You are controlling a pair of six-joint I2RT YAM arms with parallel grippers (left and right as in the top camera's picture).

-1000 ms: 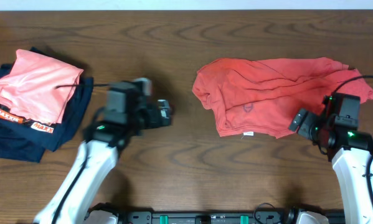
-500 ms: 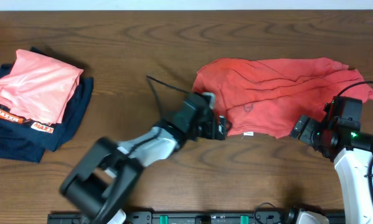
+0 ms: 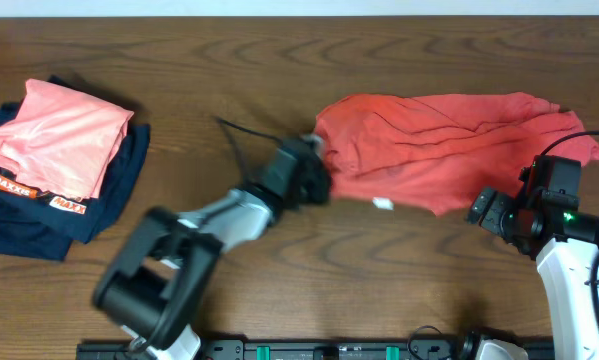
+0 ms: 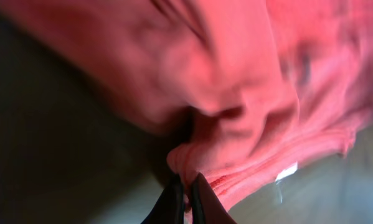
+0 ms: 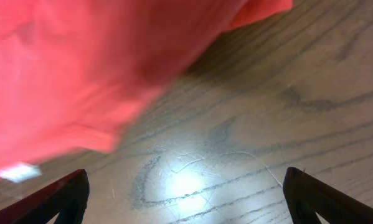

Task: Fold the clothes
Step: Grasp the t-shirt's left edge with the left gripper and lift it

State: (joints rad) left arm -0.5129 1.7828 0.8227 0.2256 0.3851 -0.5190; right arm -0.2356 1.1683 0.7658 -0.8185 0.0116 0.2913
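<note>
Folded pile (image 3: 54, 150) sits far left, well apart. Left gripper (image 4: 186, 198): fingers pressed together, pinching the left hem edge of 1 t-shirt (image 3: 439, 150), which lies crumpled right of centre. The cloth looks soft and light, and will likely drape and stretch. Right gripper (image 3: 482, 208): fingers spread, empty, near the lower right edge; a corner there looks like the best hold.

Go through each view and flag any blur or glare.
Overhead: mostly sharp, but the left arm is motion-smeared. Left wrist: the t-shirt is soft and smeared throughout. Right wrist: a bright glare patch sits on the table, and the t-shirt above it is blurred.
</note>
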